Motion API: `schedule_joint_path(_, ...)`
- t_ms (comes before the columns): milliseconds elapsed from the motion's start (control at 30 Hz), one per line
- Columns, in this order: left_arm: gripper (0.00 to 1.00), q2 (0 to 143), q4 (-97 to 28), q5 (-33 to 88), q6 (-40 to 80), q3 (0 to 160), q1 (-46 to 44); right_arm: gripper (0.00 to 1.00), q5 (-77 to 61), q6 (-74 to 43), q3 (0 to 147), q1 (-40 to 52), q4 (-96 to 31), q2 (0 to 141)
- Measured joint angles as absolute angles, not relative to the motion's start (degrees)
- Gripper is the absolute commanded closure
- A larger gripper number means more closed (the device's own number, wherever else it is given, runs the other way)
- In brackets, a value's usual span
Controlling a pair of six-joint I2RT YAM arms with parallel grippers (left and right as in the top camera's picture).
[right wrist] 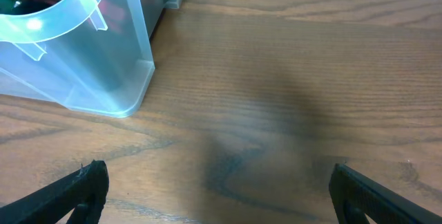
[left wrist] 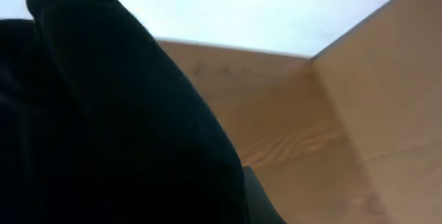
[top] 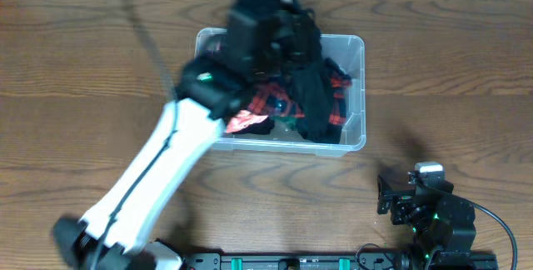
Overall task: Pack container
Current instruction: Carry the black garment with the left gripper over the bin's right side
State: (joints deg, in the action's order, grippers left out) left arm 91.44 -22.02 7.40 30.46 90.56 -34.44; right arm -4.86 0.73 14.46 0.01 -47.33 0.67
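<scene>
The clear plastic container stands at the middle back of the table. It holds red plaid clothing and black clothing. My left gripper is above the container's back edge, blurred, with a black garment hanging from it into the bin. In the left wrist view the black garment fills the jaws and only one finger edge shows. My right gripper is open and empty at the front right. In the right wrist view it hovers over bare wood, with the container's corner ahead at the left.
A black cable runs from the left gripper back along the left arm. The white left arm crosses the table in front of the container. A white wall lies behind the table.
</scene>
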Motion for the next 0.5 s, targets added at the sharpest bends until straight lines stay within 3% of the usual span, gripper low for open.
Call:
schedule_joint_path(267, 0.94, 94.0, -15.0, 1.4, 31.5, 90.6, -39.9, 0.01, -4.9, 0.7, 14.5, 0.0, -47.3, 0.7)
schedule_joint_path(500, 0.94, 94.0, -16.4, 0.4, 31.6, 92.1, -40.0, 0.01, -4.9, 0.7, 14.5, 0.0, -47.3, 0.7)
